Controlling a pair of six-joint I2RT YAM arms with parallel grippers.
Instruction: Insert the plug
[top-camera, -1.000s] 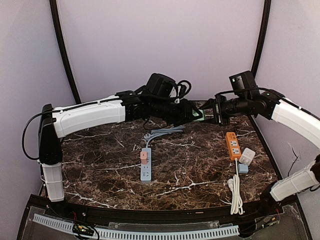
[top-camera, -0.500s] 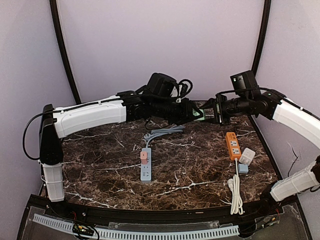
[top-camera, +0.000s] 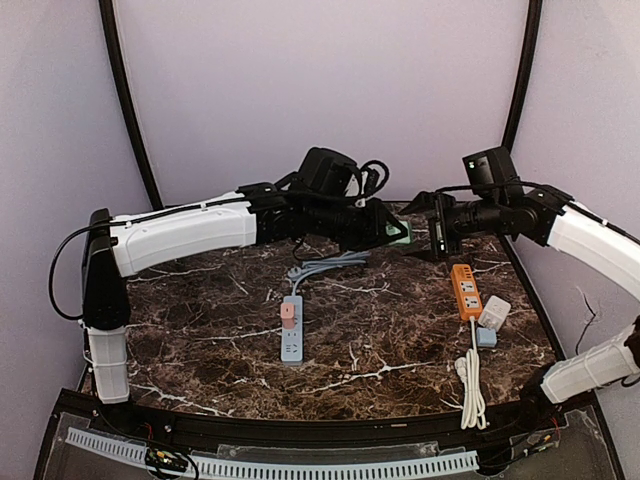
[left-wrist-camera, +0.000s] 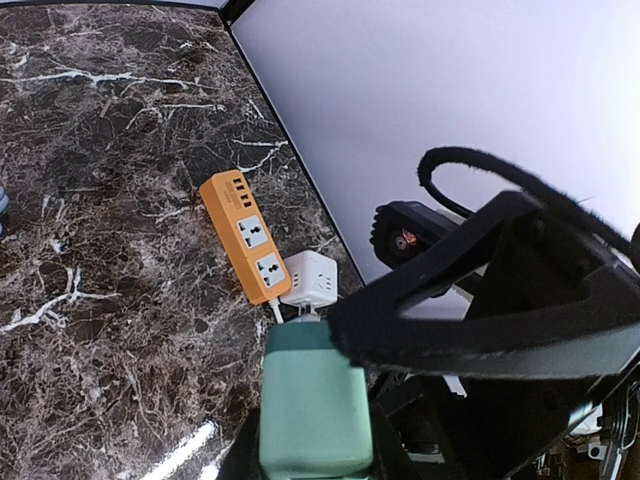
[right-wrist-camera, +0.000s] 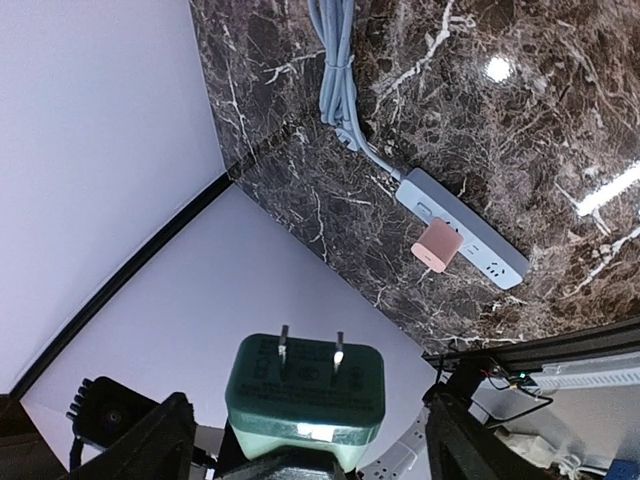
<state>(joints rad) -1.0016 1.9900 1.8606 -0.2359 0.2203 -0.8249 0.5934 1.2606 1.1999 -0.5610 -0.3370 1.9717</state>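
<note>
The green plug (top-camera: 402, 233) hangs in the air above the back of the table, between the two arms. My left gripper (top-camera: 392, 232) is shut on the plug's body (left-wrist-camera: 315, 410). In the right wrist view the plug (right-wrist-camera: 305, 385) shows its two metal prongs, pointing up in the picture. My right gripper (top-camera: 428, 226) stands open just right of the plug, its fingers (right-wrist-camera: 150, 440) apart on either side and off it. A blue-grey power strip (top-camera: 291, 335) lies mid-table. An orange power strip (top-camera: 466, 291) lies at the right.
A pink adapter (top-camera: 288, 312) is plugged into the blue-grey strip, whose grey cable (top-camera: 325, 264) is coiled behind it. A white cube socket (top-camera: 494, 312) and a white cord (top-camera: 470, 385) lie by the orange strip. Black frame posts stand at both back corners.
My left gripper has closed on the green plug. My right gripper, shut on it before, has opened and drawn back slightly to the right.
</note>
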